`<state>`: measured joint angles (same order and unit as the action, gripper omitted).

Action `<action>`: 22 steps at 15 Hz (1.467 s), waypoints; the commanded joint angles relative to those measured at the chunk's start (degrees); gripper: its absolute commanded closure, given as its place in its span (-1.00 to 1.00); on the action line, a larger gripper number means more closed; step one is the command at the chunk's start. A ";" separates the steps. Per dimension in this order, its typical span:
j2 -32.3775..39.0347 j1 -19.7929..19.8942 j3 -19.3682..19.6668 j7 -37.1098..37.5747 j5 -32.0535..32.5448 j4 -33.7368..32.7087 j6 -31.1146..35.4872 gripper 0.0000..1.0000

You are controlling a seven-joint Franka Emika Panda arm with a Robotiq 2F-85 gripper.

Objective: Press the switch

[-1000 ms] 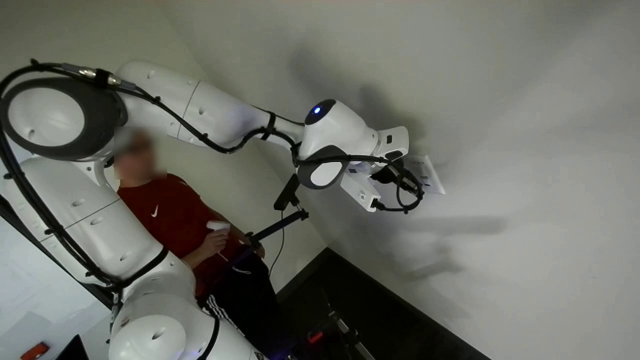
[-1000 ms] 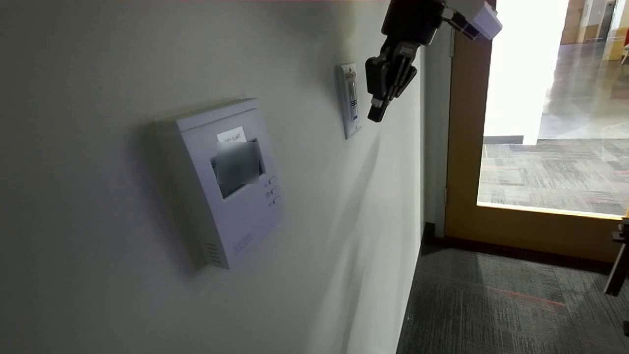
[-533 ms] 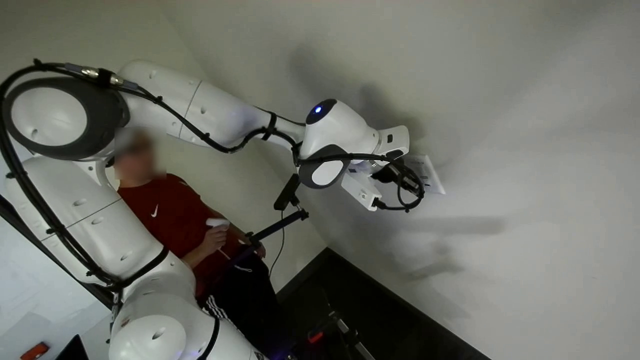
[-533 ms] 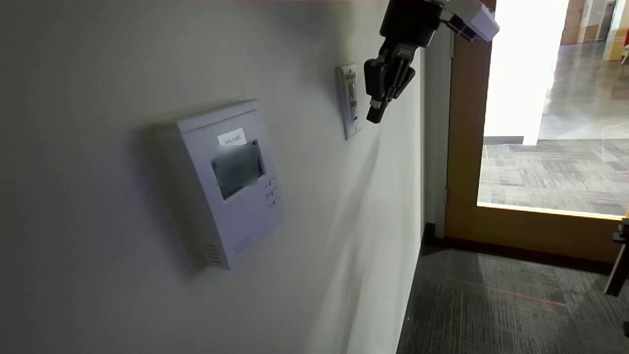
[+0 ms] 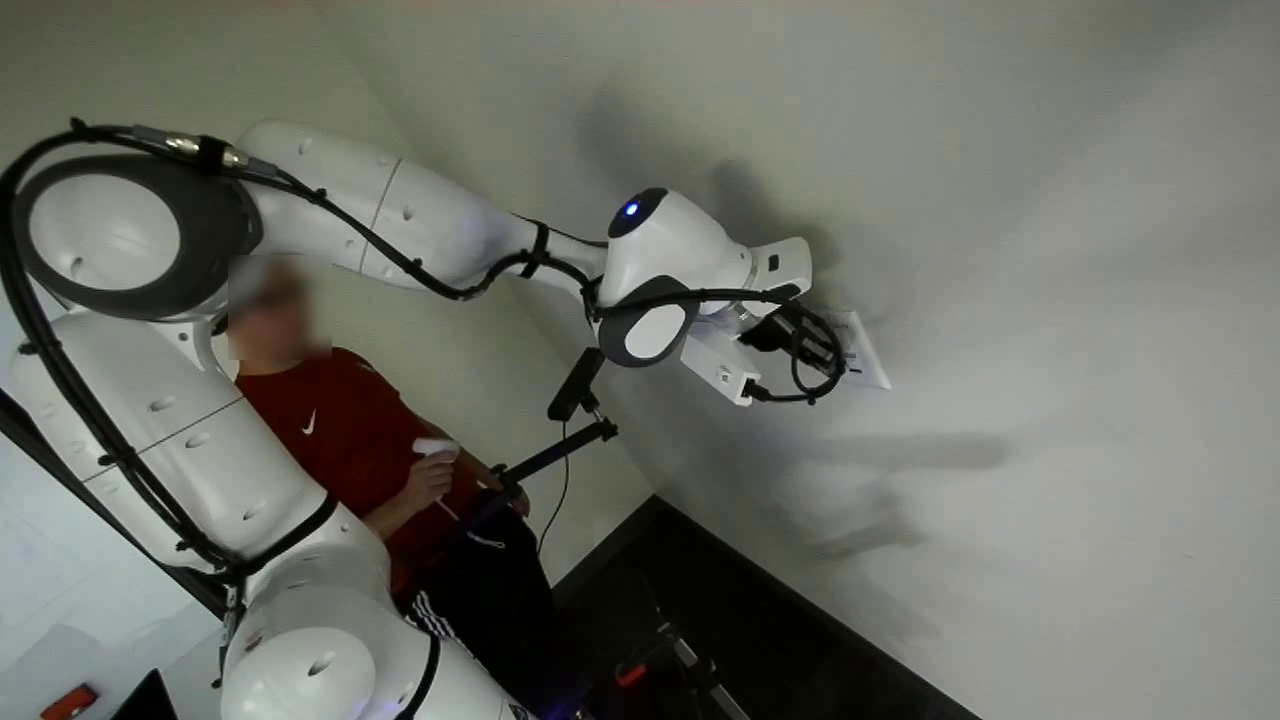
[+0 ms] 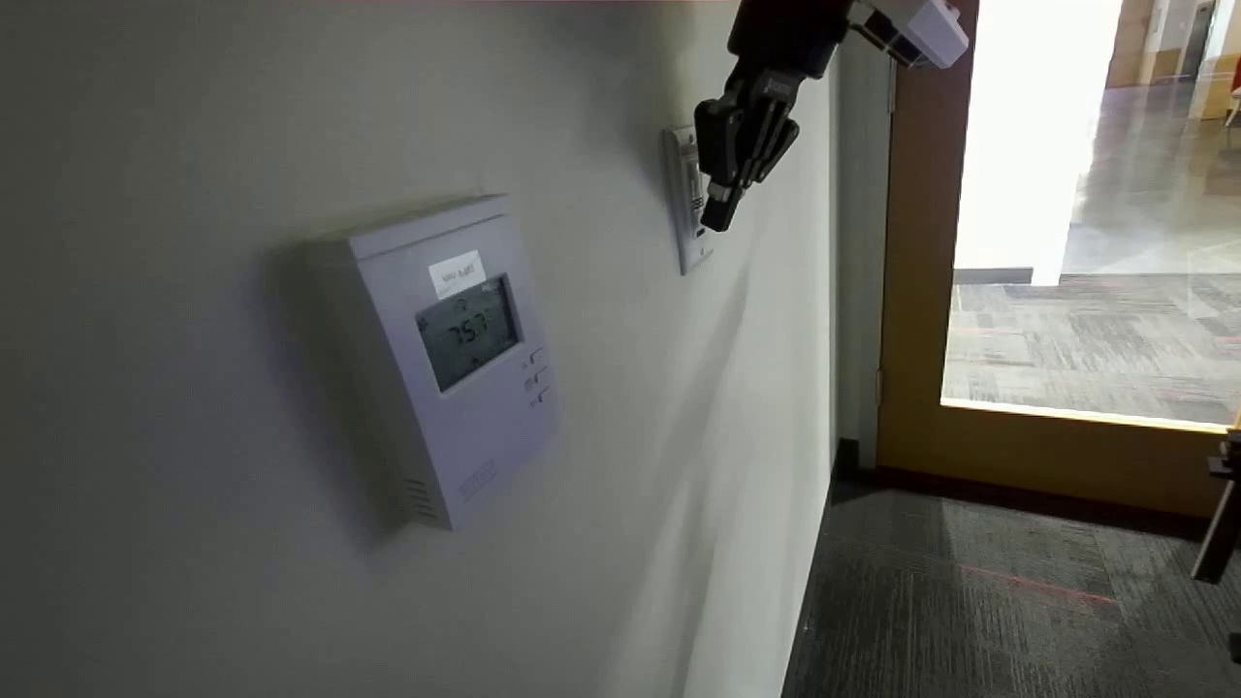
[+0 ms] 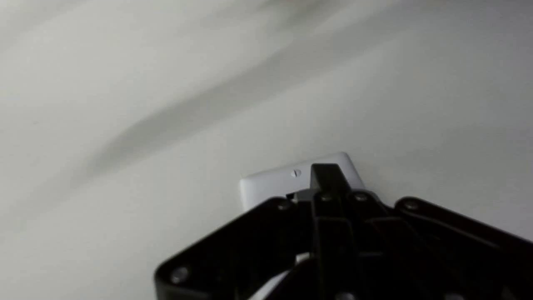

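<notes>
Black jointed gripper [image 6: 718, 211], fingertips together, before a white rectangular switch plate [image 6: 684, 208]
In an exterior view, the plate's right edge is overlapped by the nearer fingertips, contact unclear; beyond, a smooth pale-grey wall [image 6: 620, 417] is seen.

In an exterior view, the box [image 6: 454, 388] juts out at eight o'clock from the switch [image 6: 687, 218], wall [image 6: 611, 271] between giving passage. The gripper [image 6: 721, 206], in from one o'clock, screens part of the switch; contact unclear. In the wrist view, wall gives room from ten to two o'clock.
</notes>
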<state>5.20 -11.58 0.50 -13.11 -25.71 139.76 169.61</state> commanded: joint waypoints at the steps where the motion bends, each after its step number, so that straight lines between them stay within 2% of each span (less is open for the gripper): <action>1: 0.30 -0.44 0.82 2.72 2.31 -0.55 1.38 1.00; 4: 0.56 -0.50 1.24 3.78 3.69 -0.79 1.24 1.00; 5: -0.08 0.12 1.05 2.01 2.57 0.50 1.66 1.00; 13: 0.35 -0.29 0.95 2.67 2.82 -1.04 0.28 1.00; 15: -0.27 0.37 0.63 0.43 1.02 0.13 0.65 1.00; 22: 0.42 0.48 0.57 0.06 0.94 -0.13 0.25 1.00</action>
<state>5.54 -11.43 1.35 -11.84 -23.77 139.79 169.74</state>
